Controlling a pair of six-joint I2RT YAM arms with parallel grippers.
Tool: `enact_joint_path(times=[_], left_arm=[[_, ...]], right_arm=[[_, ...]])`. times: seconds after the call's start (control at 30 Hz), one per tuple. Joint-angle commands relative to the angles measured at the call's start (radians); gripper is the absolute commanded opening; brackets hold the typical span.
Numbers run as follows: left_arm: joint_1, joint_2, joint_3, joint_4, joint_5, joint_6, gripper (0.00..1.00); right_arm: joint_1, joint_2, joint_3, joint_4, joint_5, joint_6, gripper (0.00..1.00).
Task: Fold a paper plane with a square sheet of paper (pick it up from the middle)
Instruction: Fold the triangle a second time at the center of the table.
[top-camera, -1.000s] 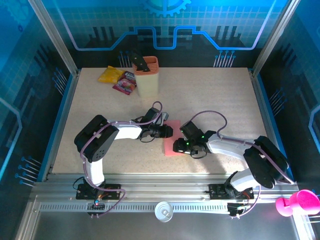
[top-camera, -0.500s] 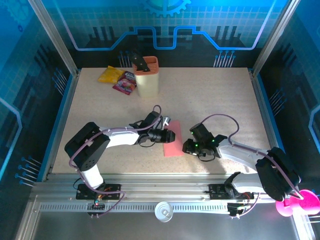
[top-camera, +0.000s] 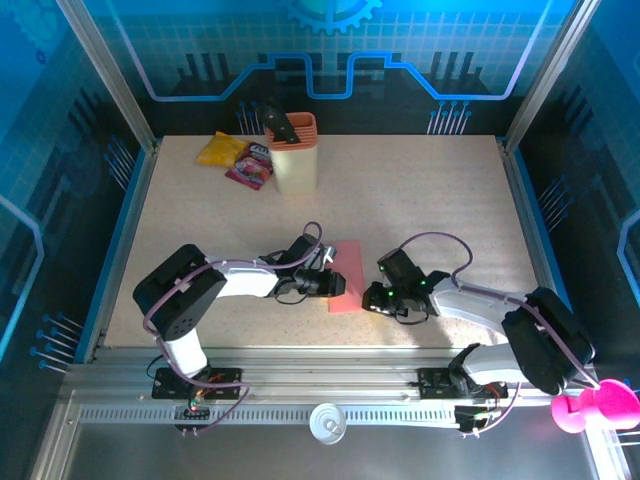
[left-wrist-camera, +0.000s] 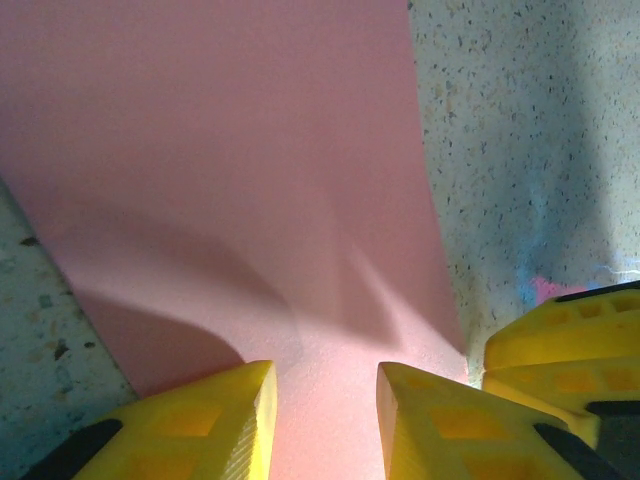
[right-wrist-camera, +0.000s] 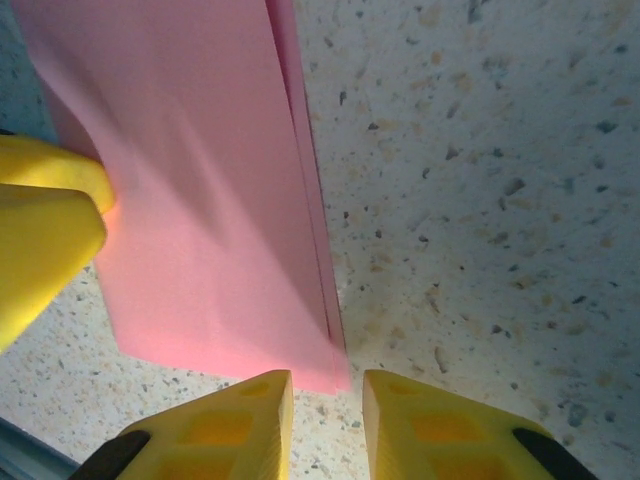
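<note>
— How far had the folding been taken?
— The sheet of paper (top-camera: 350, 262) was found lying flat on the table (top-camera: 420, 200), between the two arms. It had been doubled over once, and two layers were shown along its long edge. No nose or wings had been formed, so most folds were judged to be left.
— And the grippers?
— The left gripper (left-wrist-camera: 322, 400) was set down on the sheet, fingers narrowly parted. The right gripper (right-wrist-camera: 327, 400) was placed at its near corner, likewise narrow. Nothing was lifted.

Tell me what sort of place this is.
Probably a lab robot cell: a speckled table fenced by aluminium posts and blue printed panels, with a left arm and right arm bolted to a rail.
</note>
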Motion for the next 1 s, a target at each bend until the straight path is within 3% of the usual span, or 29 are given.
enact_joint_path(times=[0.0, 0.57, 0.97], left_arm=[[-0.001, 0.034, -0.024, 0.003, -0.026, 0.007, 0.33], [-0.001, 0.035, -0.040, 0.012, -0.026, 0.012, 0.33], [-0.001, 0.029, -0.047, 0.009, -0.029, 0.013, 0.33]], right_arm=[[0.021, 0.039, 0.030, 0.021, -0.029, -0.004, 0.26], [0.038, 0.064, 0.098, 0.005, -0.007, -0.011, 0.24], [0.014, 0.084, 0.083, 0.093, -0.033, -0.003, 0.36]])
